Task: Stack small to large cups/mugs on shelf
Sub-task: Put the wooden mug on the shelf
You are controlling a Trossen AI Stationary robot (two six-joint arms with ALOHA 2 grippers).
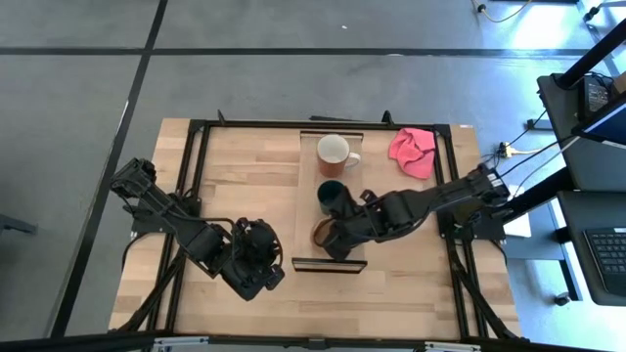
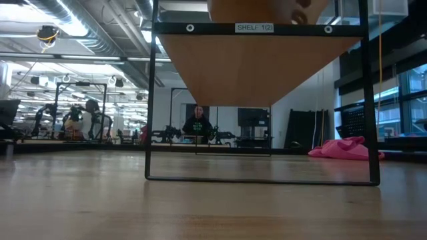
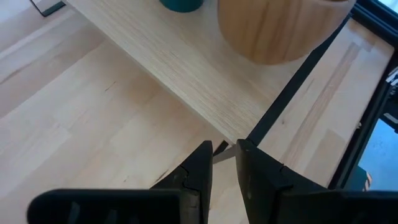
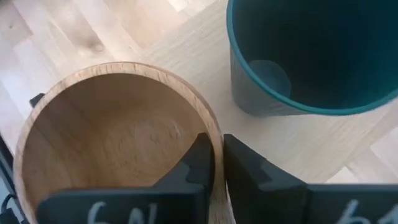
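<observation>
Three cups stand in a row on the raised shelf (image 1: 305, 176). The red-orange mug (image 1: 333, 150) is at its far end, the dark green cup (image 1: 330, 195) in the middle, and the tan wooden cup (image 1: 320, 233) at its near end. My right gripper (image 4: 216, 158) reaches in from the right and is shut on the wooden cup (image 4: 118, 137), with the green cup (image 4: 311, 56) just beyond. My left gripper (image 3: 224, 163) waits over the tabletop left of the shelf's near corner, its fingers a narrow gap apart. My right gripper holds the wooden cup by its rim wall (image 4: 214, 138), on the side toward the green cup. One finger (image 4: 198, 163) is inside the cup and the other (image 4: 245, 171) outside. The fingers point down from above. The cup is upright, with its base at the shelf's near end (image 2: 267, 13).
A pink cloth (image 1: 413, 151) lies on the tabletop right of the shelf's far end. The shelf stands on a black metal frame (image 2: 150, 100) with open room under it. A person sits in the room beyond the table.
</observation>
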